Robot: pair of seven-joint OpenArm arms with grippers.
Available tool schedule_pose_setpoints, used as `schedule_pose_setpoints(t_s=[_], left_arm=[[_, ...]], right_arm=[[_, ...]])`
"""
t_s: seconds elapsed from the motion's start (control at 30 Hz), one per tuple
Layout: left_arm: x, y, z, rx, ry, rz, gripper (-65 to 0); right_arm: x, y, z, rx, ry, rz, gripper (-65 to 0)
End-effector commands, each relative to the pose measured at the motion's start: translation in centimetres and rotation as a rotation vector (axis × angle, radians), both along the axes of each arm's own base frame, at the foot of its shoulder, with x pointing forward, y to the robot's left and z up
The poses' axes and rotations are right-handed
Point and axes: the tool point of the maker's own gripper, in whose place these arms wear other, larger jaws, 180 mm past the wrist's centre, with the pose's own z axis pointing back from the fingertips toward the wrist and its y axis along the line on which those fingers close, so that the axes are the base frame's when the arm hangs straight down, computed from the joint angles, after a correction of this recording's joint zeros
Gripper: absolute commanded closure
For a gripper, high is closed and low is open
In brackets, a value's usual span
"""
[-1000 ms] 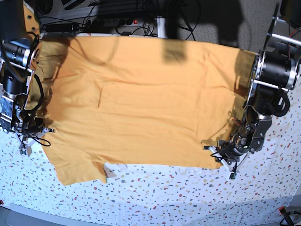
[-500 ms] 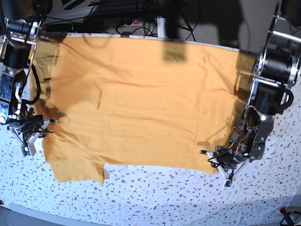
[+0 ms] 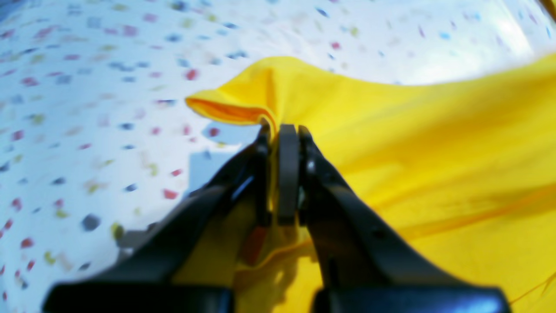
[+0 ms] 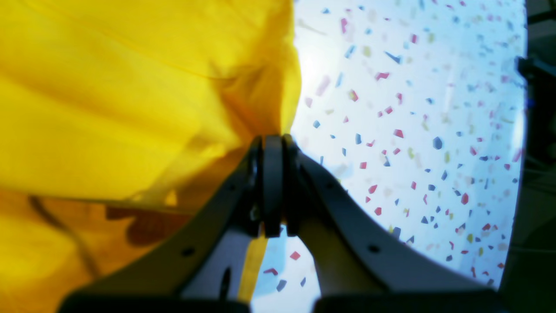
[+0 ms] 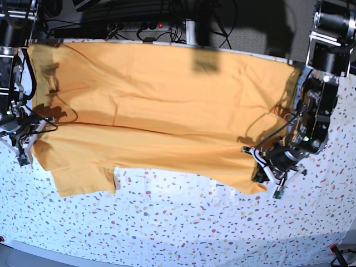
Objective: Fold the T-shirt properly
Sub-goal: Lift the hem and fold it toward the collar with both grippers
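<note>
Currently the T-shirt (image 5: pixel 167 105) lies spread across the far half of the speckled tabletop (image 5: pixel 183 222), reaching from the far-left corner to the far-right edge in the base view. Its near hem runs unevenly: one short sleeve (image 5: pixel 83 178) juts toward the near side at the left, and the hem sags to a low point at the right. A long crease crosses the cloth left to right at about mid-height. No lettering visible on the side facing up.

Left end effector (image 5: pixel 271 169), at the right of the base view: closed on the near-right corner of the T-shirt. The left wrist view shows its two dark fingers (image 3: pixel 289 174) pressed together with yellow cloth (image 3: pixel 391 143) pinched between them; a small flap of the corner curls out beyond the tips, over the tabletop (image 3: pixel 87 87). Cloth drapes away to the right from the grip.

Right end effector (image 5: pixel 22 146), at the left of the base view: closed on the left edge of the T-shirt, just far of the sleeve. The right wrist view shows the fingers (image 4: pixel 273 187) shut tight on a gathered fold of cloth (image 4: pixel 130 95), which bunches into the pinch and fans out to the left. A narrow strip of fabric hangs below the fingertips. Speckled tabletop (image 4: pixel 412 130) fills the right side of that view.

Cables and a power strip (image 5: pixel 128 25) sit beyond the far edge.
</note>
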Motion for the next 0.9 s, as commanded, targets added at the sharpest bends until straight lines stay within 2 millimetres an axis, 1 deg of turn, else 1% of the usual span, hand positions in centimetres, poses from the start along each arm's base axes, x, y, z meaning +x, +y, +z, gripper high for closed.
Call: schedule_pose_setpoints(t_s=[0.0, 0.07, 0.17, 0.3, 0.4, 0.53, 0.6, 0.8, 0.87], left_arm=[[1.1, 0.7, 2.7, -0.008, -0.068, 0.017, 0.0], [0.6, 1.5, 2.6, -0.001, -0.045, 0.035, 0.0], [0.0, 2.3, 2.0, 0.005, -0.014, 0.056, 0.0], [0.0, 2.9, 2.0, 0.021, -0.021, 0.062, 0.0], [0.4, 3.5, 2.5, 0.076, -0.070, 0.067, 0.0], [1.1, 3.2, 4.1, 0.050, -0.167, 0.063, 0.0], [1.2, 3.1, 4.6, 0.038, -0.192, 0.061, 0.0], [1.3, 3.1, 4.6, 0.041, -0.196, 0.061, 0.0], [1.1, 3.3, 4.1, 0.052, -0.164, 0.063, 0.0]], right_arm=[[0.7, -1.2, 2.2, -0.042, -0.052, -0.017, 0.0], [0.5, -1.3, 2.2, -0.044, -0.052, -0.019, 0.0], [0.6, -1.2, 2.4, -0.046, -0.056, -0.017, 0.0], [1.3, -0.4, 4.2, -0.063, -0.102, 0.008, 0.0], [1.5, -0.3, 5.3, -0.074, -0.133, 0.002, 0.0], [1.7, -0.4, 5.7, -0.073, -0.156, -0.009, 0.0], [1.9, -0.5, 6.0, -0.072, -0.173, -0.018, 0.0], [2.2, -0.6, 6.5, -0.071, -0.205, -0.033, 0.0], [2.1, -0.7, 6.4, -0.073, -0.198, -0.036, 0.0]])
